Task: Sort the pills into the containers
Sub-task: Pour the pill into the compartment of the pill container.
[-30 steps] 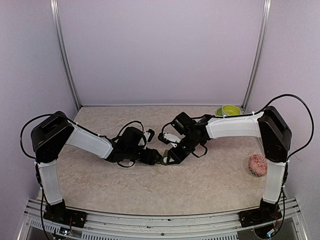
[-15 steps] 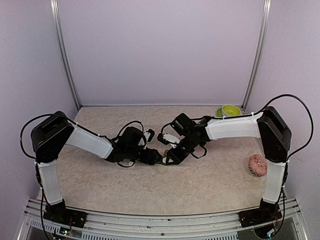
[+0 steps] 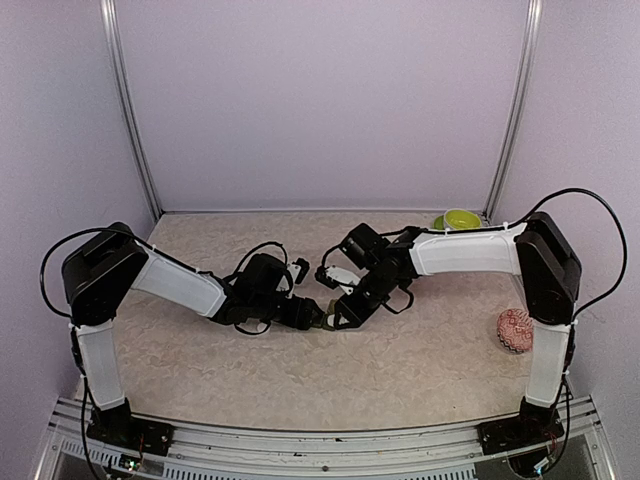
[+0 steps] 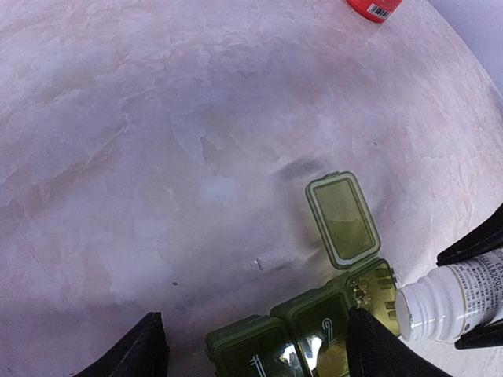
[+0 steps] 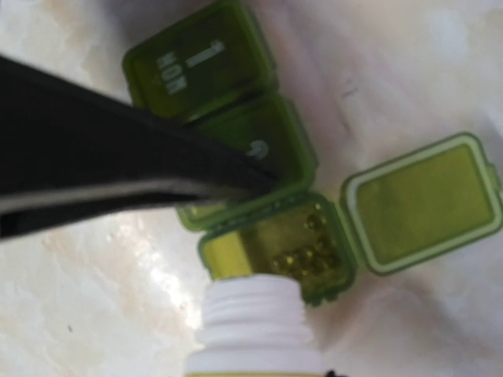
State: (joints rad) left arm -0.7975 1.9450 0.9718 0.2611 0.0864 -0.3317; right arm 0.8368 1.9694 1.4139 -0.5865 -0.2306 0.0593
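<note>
The containers are a dark-green strip of three boxes lying between my left gripper's fingers. Boxes 1 and 2 are lidded. The third box stands open, lid folded back, with several small pills inside. My left gripper is open around the strip, and one finger lies across the middle box. My right gripper is shut on a small uncapped white bottle, tilted with its mouth at the open box's edge. From above, both grippers meet at the strip.
A red-orange bottle stands further off on the table. A green bowl sits at the back right corner. A pink patterned ball lies by the right arm's upright link. The cage posts stand at the back corners.
The right wrist has not moved. Nothing has visibly changed.
</note>
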